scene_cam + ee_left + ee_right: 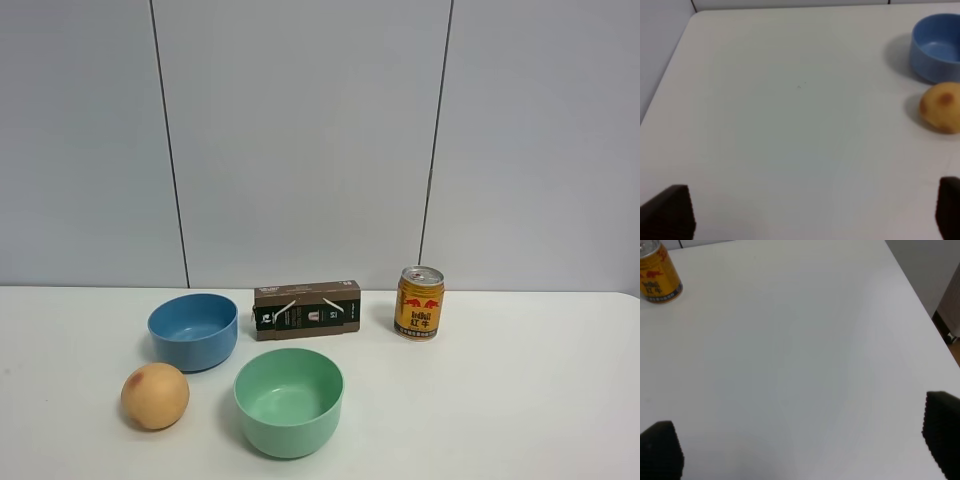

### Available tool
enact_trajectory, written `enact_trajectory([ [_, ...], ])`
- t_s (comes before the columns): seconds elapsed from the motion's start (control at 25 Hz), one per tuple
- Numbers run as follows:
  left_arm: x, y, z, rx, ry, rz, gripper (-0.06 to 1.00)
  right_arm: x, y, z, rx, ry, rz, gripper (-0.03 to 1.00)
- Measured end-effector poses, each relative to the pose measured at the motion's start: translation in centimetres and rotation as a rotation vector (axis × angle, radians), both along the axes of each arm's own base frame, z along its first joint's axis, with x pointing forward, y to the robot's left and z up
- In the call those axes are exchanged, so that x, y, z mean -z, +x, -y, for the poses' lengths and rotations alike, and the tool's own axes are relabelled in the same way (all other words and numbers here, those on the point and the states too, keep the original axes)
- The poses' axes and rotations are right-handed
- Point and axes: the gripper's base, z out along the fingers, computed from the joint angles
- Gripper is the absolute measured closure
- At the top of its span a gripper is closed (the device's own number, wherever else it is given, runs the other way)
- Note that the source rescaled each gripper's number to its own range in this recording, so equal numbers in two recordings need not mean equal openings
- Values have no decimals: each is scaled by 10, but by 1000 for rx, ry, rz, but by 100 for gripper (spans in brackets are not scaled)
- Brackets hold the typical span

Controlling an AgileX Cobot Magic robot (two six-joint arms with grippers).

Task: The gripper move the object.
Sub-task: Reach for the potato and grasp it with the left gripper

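The peach-like fruit (155, 396) sits on the white table at the front left, in front of the blue bowl (193, 330) and left of the green bowl (289, 401). It also shows in the left wrist view (941, 107) beside the blue bowl (937, 47). Neither arm shows in the exterior view. My left gripper (815, 212) is open and empty over bare table, well apart from the fruit. My right gripper (805, 452) is open and empty over bare table near the right edge.
A dark carton (306, 310) lies behind the bowls. A gold-red drink can (419, 302) stands to its right, and shows in the right wrist view (658, 272). The table's right edge (912, 287) drops to the floor. A grey panelled wall stands behind.
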Motion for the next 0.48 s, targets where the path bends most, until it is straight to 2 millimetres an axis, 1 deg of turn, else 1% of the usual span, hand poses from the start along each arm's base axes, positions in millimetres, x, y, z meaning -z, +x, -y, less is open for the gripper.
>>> enact_trajectory([
  [0.48, 0, 0, 0, 0, 0, 0, -5, 0, 0, 0, 0, 0, 0, -3],
])
